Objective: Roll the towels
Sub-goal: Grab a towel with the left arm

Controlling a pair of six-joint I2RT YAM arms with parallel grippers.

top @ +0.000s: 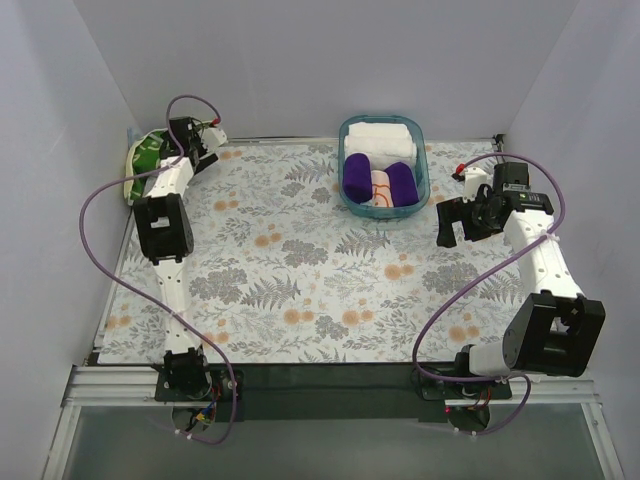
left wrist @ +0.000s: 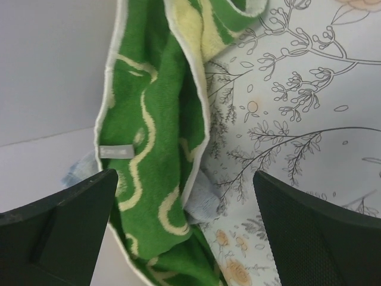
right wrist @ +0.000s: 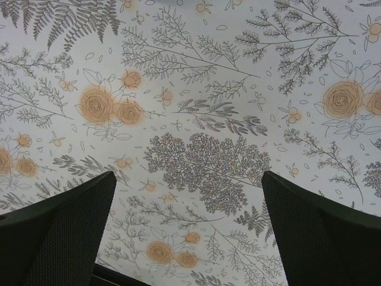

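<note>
**Towels bunched in the corner, nothing gripped**

Looks down on the floral bench [top: 300, 260], with a blue basket [top: 381, 211] at upper centre of the top view. Finds the green swirl towel [left wrist: 149, 149] heaped at upper left against the wall, the light blue towel [left wrist: 199, 205] peeking out beneath. Holds left jaws wide apart astride the heap, gripping nothing; right jaws equally wide over floral print. Risks pinching both overlapping towels together, or jamming against the wall.

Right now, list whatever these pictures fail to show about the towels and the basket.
- Light blue towel: the left wrist view shows only slivers; the green towel covers the rest.
- Green towel: cut off by that view's top and bottom edges; small and partly behind the left arm in the top view.
- Pale roll in the basket: top view, too small to read its markings.
</note>
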